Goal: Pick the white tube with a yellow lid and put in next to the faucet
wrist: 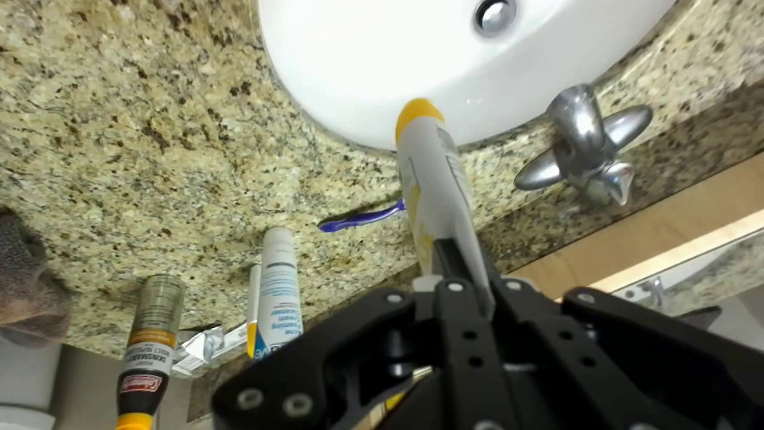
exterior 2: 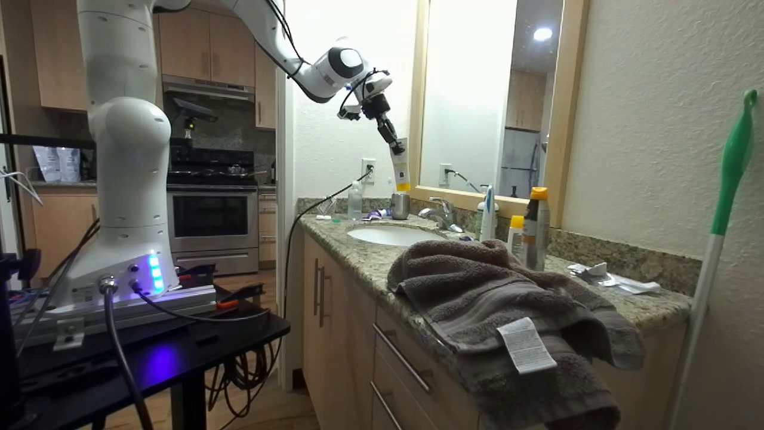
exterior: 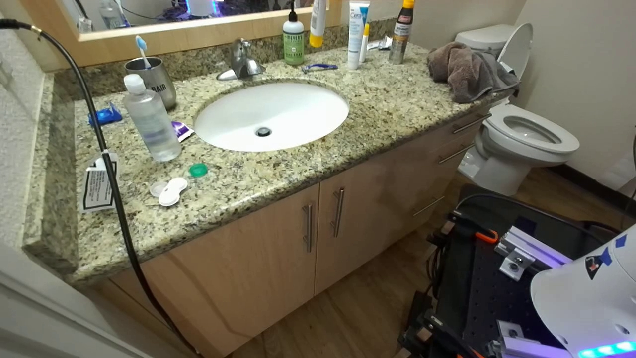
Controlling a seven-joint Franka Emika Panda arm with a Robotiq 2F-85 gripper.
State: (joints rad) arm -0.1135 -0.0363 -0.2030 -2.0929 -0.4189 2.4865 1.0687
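The claw (wrist: pixel 464 263) is gripping the white tube (wrist: pixel 431 179), the yellow lid (wrist: pixel 418 114) pointing between eleven and twelve o'clock in the wrist view and downward in both exterior views. In the wrist view, the faucet (wrist: pixel 582 138) is standing near two o'clock from the tube — probably calling for a sideways carry, then lowering; in an exterior view, a metal cup (exterior: pixel 167 79) is holding a toothbrush (exterior: pixel 142 46)
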